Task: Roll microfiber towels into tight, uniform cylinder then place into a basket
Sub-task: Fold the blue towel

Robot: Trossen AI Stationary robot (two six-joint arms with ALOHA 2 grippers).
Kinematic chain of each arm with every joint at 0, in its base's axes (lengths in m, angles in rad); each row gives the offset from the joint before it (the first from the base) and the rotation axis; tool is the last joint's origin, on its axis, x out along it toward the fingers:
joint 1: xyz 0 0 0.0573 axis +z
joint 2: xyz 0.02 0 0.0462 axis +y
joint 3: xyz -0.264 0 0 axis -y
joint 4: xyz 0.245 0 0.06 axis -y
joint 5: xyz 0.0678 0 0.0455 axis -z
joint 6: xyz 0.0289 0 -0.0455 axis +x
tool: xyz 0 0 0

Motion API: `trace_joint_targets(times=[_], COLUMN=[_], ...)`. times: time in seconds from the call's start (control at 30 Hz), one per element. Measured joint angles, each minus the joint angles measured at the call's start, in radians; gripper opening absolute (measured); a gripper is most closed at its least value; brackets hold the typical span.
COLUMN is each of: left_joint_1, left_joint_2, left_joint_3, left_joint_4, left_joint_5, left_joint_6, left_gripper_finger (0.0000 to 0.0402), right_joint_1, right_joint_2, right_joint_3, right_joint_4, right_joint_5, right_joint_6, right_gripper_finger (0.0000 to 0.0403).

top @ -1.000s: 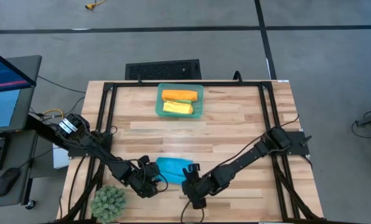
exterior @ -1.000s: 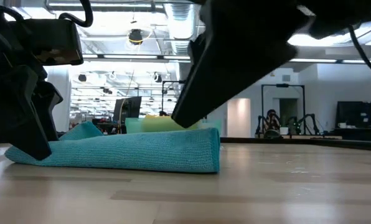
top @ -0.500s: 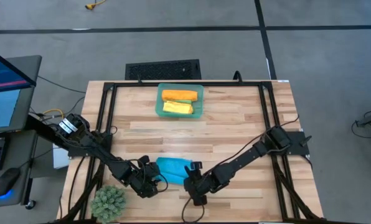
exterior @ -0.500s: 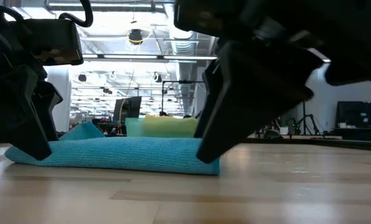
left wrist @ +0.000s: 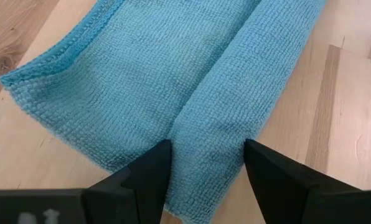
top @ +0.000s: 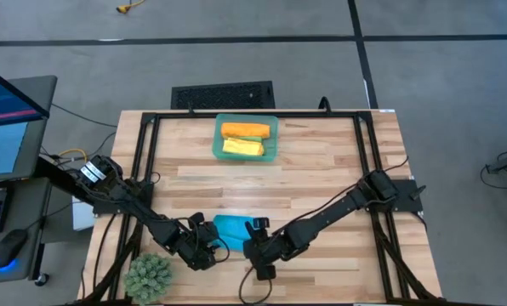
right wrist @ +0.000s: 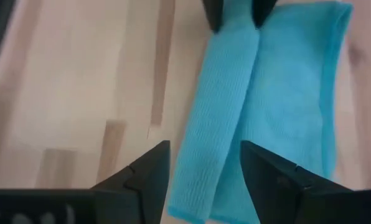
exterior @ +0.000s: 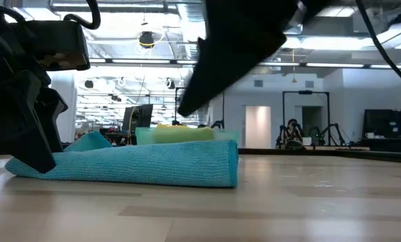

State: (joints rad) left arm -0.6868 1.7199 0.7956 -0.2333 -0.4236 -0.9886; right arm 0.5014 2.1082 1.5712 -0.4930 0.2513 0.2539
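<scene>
A bright blue towel lies flat near the table's front edge, its near edge rolled into a thick roll. My left gripper has its fingers down at the roll's left end, open around it. My right gripper hangs open above the roll's right end and touches nothing; its fingers point along the roll toward the left gripper. The teal basket stands at the far middle with an orange roll and a yellow roll lying in it. My left gripper has the blue towel's rolled part at its left end between its two fingers, one on each side of the roll. The fingers slant down from the left and point along the roll. The roll and the flat part lie on the table.
A spiky green plant ball sits at the near left corner, close in front of my left arm. Black frame rails run along the table's left, right and far sides. Bare wood lies between the towel and the basket.
My right gripper came down onto the roll's right end half a second ago, then rose clear of it and shifted a little toward the table's left. The blue towel lies as before. My left gripper has kept still.
</scene>
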Motion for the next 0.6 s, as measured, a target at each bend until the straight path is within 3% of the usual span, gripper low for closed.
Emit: trace_joint_targets(times=[0.13, 0.6], left_joint_1=[0.0, 0.0], left_joint_2=[0.0, 0.0], left_joint_3=[0.0, 0.0], left_joint_4=[0.0, 0.0], left_joint_5=[0.0, 0.0], left_joint_6=[0.0, 0.0], left_gripper_finger=[0.0196, 0.0196], right_joint_1=[0.004, 0.013], right_joint_2=[0.005, 0.007], right_joint_3=[0.005, -0.095], right_joint_4=[0.007, 0.081], right_joint_5=[-0.051, -0.045], right_joint_6=[0.0, 0.015], right_gripper_finger=[0.0215, 0.0214])
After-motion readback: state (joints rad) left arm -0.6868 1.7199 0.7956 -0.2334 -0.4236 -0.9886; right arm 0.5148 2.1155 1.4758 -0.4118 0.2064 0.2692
